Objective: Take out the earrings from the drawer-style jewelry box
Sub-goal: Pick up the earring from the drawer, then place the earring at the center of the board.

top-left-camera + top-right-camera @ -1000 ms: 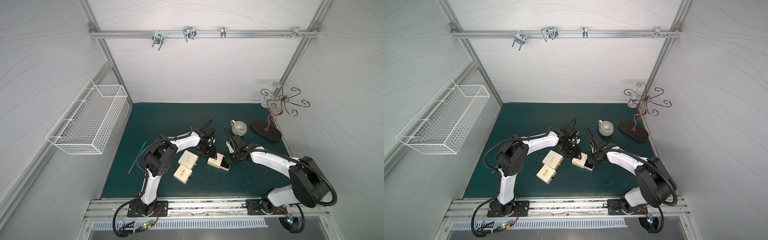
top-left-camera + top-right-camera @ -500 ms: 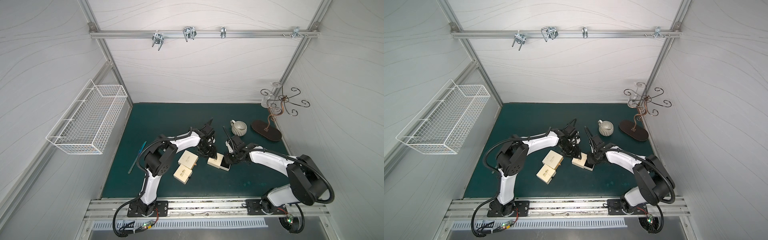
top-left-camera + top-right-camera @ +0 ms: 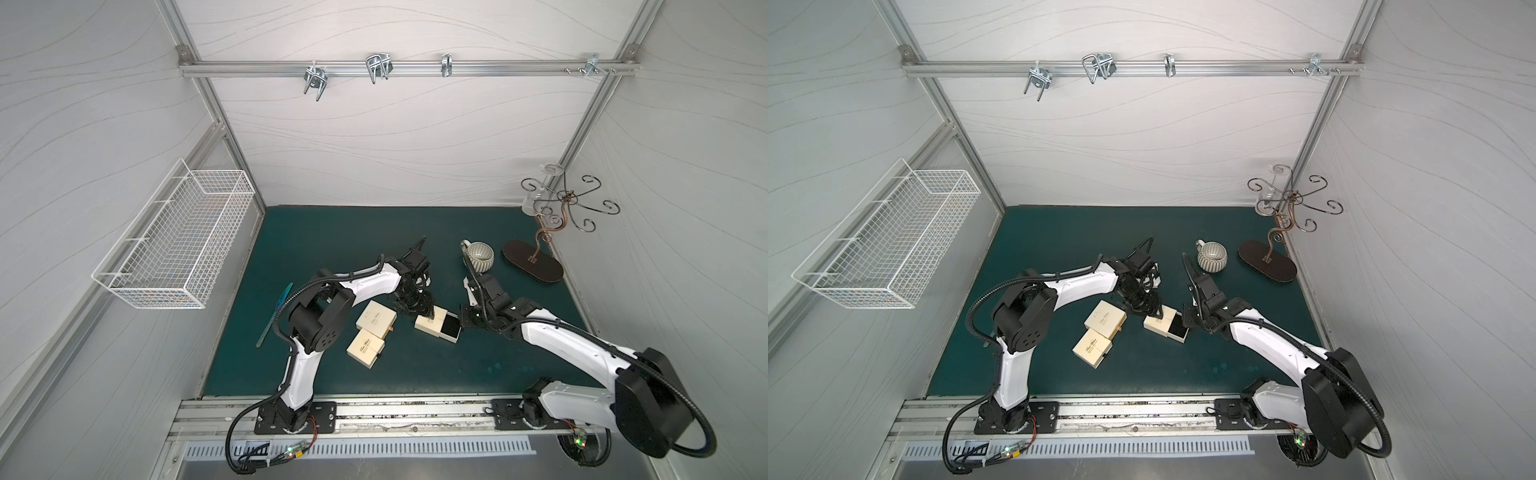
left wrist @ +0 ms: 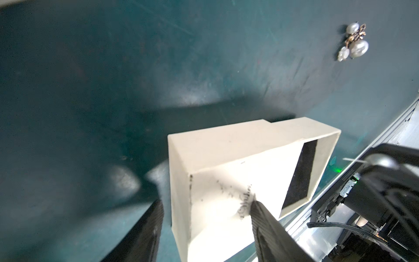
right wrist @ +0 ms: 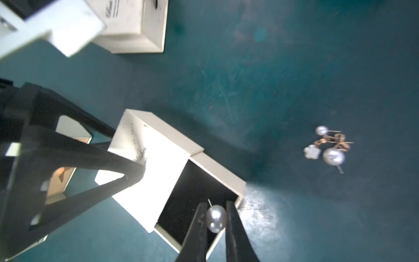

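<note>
Although every cream box carries a line of dark cursive script on its lid, none of it can be read. On the open box [image 4: 226, 163] the letters are smeared and partly covered by one finger [image 4: 267, 226], and in both top views the script is too small.

The boxes are three. Two closed boxes [image 3: 375, 320] [image 3: 365, 347] lie close together beside the left jaws, on the side away from the right jaws. The third is the open one, which lies between the two pairs of jaws, with its black-lined drawer [image 5: 199, 188] pulled out toward the right jaws.

The left jaws stand partly apart over this box. One fingertip rests on the lid and the other is down beside the side wall; if it touches the wall I cannot tell.

The right jaws are narrow and pinch one pearl earring [image 5: 216, 218] with a thin pin, just beyond the outer end of the drawer.

More earrings [image 5: 328, 147] lie in one small heap on the green surface [image 5: 272, 79], apart from both pairs of jaws and from the box. In the heap I count two round pearls, one bigger and one smaller, one white flower-shaped piece and some golden metal parts. How many earrings these make I cannot tell.

Behind the right jaws stand one ribbed mug [image 3: 480, 255] and one curly metal stand [image 3: 532, 262].
</note>
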